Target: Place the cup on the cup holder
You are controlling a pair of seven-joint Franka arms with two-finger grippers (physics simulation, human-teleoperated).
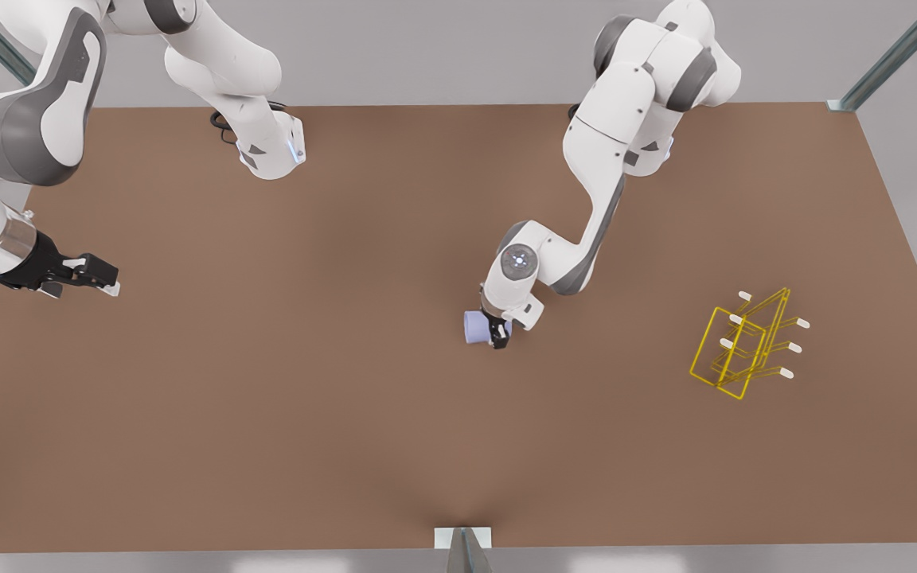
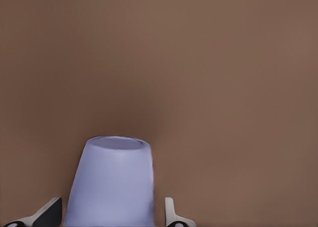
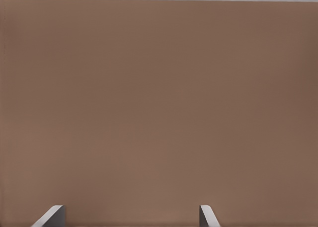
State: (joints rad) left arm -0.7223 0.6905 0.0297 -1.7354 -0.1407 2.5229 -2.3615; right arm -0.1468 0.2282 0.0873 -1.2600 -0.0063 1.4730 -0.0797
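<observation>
Cup (image 1: 474, 327) lies on its side near the middle of the brown bench (image 1: 347, 414), its closed end pointing toward the front view's right. The left gripper (image 1: 498, 338) has its two fingers set on either side of the cup's wide end; in the left wrist view the fingertips (image 2: 171, 212) stand just beside the cup's (image 2: 112, 185) walls with a thin gap showing, so the fingers are apart and not yet pressing. That straddling pose suits a squeeze across the body, where the taper gives the pads a steady seat.

Cup holder (image 1: 745, 346), a yellow wire rack with white-tipped prongs, stands well apart toward the front view's right. Its prongs slant upward, likely so that an upturned cup can slip over one and hang.

The right gripper (image 1: 84, 274) waits at the front view's left edge above bare bench (image 3: 159, 113), fingers (image 3: 52, 216) apart, out of the working arm's way
</observation>
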